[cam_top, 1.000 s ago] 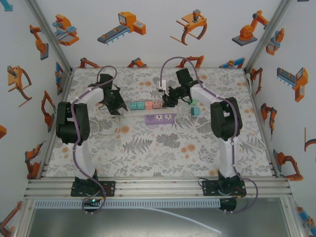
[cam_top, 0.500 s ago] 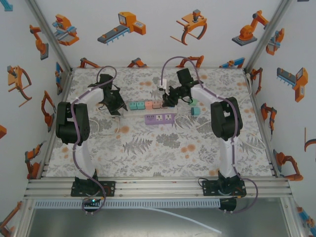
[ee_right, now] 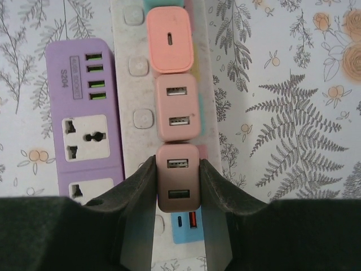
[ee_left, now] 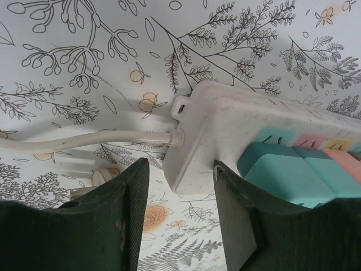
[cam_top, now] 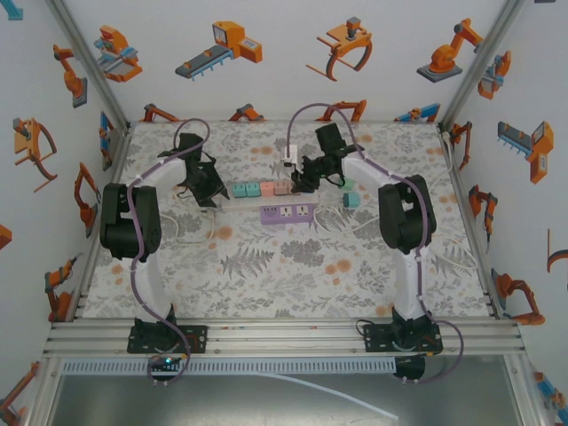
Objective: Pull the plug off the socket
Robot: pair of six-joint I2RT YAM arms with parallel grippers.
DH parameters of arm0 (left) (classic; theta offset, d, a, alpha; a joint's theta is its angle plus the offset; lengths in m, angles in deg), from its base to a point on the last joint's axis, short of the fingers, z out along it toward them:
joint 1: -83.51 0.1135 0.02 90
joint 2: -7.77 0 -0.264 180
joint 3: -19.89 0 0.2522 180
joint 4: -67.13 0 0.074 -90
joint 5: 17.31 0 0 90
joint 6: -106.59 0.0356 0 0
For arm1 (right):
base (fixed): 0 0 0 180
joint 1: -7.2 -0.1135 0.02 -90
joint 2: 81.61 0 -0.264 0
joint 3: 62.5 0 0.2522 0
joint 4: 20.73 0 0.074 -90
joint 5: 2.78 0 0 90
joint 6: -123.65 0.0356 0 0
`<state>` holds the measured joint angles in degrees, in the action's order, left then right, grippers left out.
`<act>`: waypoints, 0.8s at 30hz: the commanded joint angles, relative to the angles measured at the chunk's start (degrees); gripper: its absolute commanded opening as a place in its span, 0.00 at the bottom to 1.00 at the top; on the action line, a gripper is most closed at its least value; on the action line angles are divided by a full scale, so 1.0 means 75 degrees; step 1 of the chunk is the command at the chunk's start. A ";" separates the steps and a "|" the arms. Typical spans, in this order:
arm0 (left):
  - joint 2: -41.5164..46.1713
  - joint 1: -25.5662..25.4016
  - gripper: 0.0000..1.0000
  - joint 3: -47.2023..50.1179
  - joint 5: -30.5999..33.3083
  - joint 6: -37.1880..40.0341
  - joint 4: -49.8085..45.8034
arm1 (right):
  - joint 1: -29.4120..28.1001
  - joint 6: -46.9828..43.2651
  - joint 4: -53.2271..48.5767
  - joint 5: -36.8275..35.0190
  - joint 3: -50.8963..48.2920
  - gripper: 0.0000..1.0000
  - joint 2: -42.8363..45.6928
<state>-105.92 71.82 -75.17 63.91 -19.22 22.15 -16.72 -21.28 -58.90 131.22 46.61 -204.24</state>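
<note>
Your right end effector [ee_right: 177, 169] is clamped on the pink plug [ee_right: 177, 189] at the end of the strip [ee_right: 135, 96]. Your left end effector [ee_left: 179, 192] has its fingers apart, straddling the strip's other end.

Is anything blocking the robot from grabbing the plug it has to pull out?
No, nothing visible is in the way. The right end effector grips both sides of the pink plug at the end of the white power strip. The next plug sits close beside it but clear of the fingers.
</note>
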 commanded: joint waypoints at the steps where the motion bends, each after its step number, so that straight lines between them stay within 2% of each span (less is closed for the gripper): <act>1: -0.0446 -0.0135 0.48 0.0261 0.0674 0.0271 -0.0802 | -0.0209 -0.1066 -0.0322 -0.0348 0.0296 0.07 0.0303; 4: -0.0552 -0.0176 0.48 0.0258 0.0741 0.0250 -0.0828 | -0.0232 -0.0981 -0.0535 -0.0058 0.0546 0.06 0.0254; 7: -0.0637 -0.0211 0.48 0.0257 0.0815 0.0238 -0.0856 | -0.0188 -0.0191 -0.0356 0.0554 0.0758 0.05 0.0162; 14: -0.0737 -0.0168 0.48 0.0351 0.0867 0.0327 -0.0897 | -0.0083 0.0956 0.0207 0.1031 0.0878 0.04 0.0038; 19: -0.0578 -0.0153 0.49 0.0365 0.0705 0.0292 -0.0766 | -0.0068 0.0886 0.0742 0.0838 0.0150 0.04 0.0265; 24: -0.0440 -0.0127 0.56 0.0192 0.0365 0.0364 -0.0804 | -0.0057 0.1140 0.1211 0.0567 -0.0065 0.04 0.0633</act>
<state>-106.09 71.67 -75.52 64.92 -18.72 21.39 -16.07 -15.30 -54.64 132.75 46.83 -203.32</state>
